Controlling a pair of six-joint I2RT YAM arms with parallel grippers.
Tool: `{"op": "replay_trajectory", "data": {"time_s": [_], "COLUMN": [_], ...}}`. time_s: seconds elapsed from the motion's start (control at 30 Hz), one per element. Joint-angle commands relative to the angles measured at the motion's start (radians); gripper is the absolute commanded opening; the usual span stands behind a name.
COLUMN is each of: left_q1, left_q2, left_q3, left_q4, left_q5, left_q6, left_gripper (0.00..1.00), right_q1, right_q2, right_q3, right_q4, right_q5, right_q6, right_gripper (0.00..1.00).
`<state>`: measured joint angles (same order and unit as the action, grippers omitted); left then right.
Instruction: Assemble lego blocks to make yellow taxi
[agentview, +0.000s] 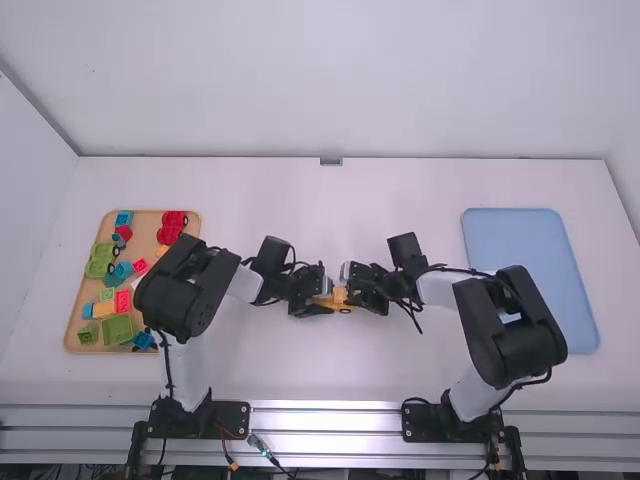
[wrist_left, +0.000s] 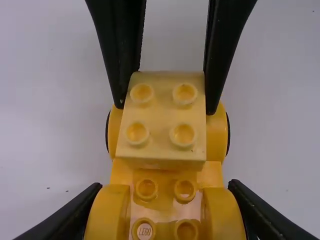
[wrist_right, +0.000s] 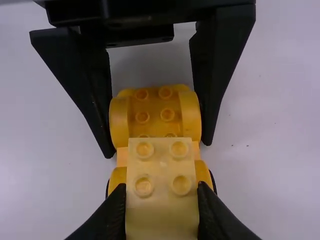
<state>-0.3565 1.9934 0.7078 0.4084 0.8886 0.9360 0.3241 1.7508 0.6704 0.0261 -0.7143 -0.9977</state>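
Note:
Near the table's middle, the left gripper (agentview: 320, 299) and the right gripper (agentview: 354, 292) face each other at the orange-yellow car body (agentview: 340, 298). In the left wrist view my left gripper (wrist_left: 165, 187) is shut on one end of the car body (wrist_left: 165, 176), across its rounded fenders. In the right wrist view my right gripper (wrist_right: 161, 187) is shut on the sides of a pale yellow block (wrist_right: 162, 167) with studs up. This block lies over the car's middle, beside the studded fender end; whether it is fully seated, I cannot tell. Black-tyred wheels flank the car's other end.
On the left, an orange-tan tray (agentview: 72, 322) holds several red, green, blue and yellow pieces, with the left arm reaching over its right side. A light blue tray (agentview: 520, 240) lies on the right, partly behind the right arm. White walls border the table (agentview: 330, 370).

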Motion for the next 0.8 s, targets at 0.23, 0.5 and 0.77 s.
{"op": "replay_trajectory", "data": {"time_s": [0.23,0.5,0.77], "left_q1": [-0.005,-0.003,-0.008], "left_q2": [0.01,0.01,0.01], "left_q3": [-0.012,-0.012,-0.011], "left_q4": [-0.008,-0.008,-0.008], "left_q5": [0.011,0.011,0.011], "left_q6": [-0.004,-0.003,-0.003], "left_gripper": [0.59,0.59,0.59], "right_q1": [-0.04,-0.077,-0.071], "right_q2": [0.0,-0.025,-0.096], "right_q3": [-0.003,0.024,0.029], "right_q4": [-0.008,-0.011,-0.051], "right_q5": [0.119,-0.042,-0.096], "right_q6": [0.014,-0.007,-0.092], "right_gripper": [0.47,0.67,0.7]}}
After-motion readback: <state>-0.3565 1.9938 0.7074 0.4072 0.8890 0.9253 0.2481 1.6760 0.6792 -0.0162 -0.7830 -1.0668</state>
